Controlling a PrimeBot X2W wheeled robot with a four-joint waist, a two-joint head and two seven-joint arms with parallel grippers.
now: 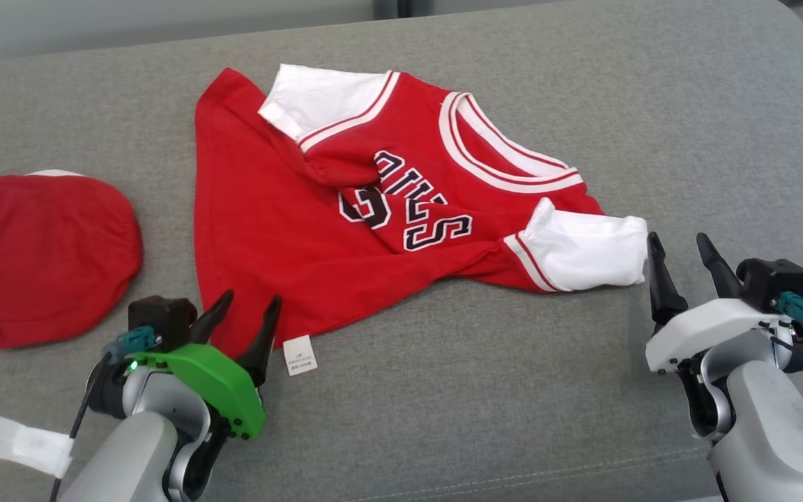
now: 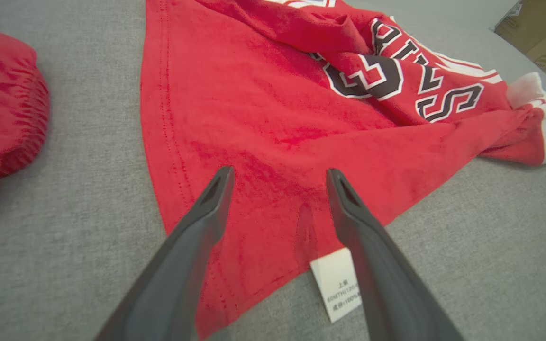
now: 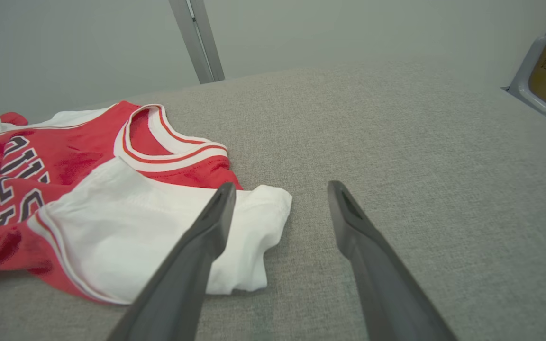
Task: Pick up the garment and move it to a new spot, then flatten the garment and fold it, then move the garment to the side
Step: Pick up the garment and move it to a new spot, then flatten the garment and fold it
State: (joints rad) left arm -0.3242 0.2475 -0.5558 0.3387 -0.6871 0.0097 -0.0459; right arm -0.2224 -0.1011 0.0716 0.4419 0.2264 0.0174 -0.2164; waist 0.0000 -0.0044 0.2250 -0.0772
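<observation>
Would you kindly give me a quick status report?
Left gripper open at jersey hem. Right gripper open beside sleeve. Jersey rumpled, unfolded. Red cloth at left, apart.

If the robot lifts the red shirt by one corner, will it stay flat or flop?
Probably flop: the red shirt lies creased and bunched on the grey cushion. Its white sleeve would likely dangle. Thin cloth, so probably light.

garment (image 1: 255,230) lettering: partly folded under | label (image 1: 300,355): print perhaps unreadable | red cloth (image 1: 39,258): cut off left
</observation>
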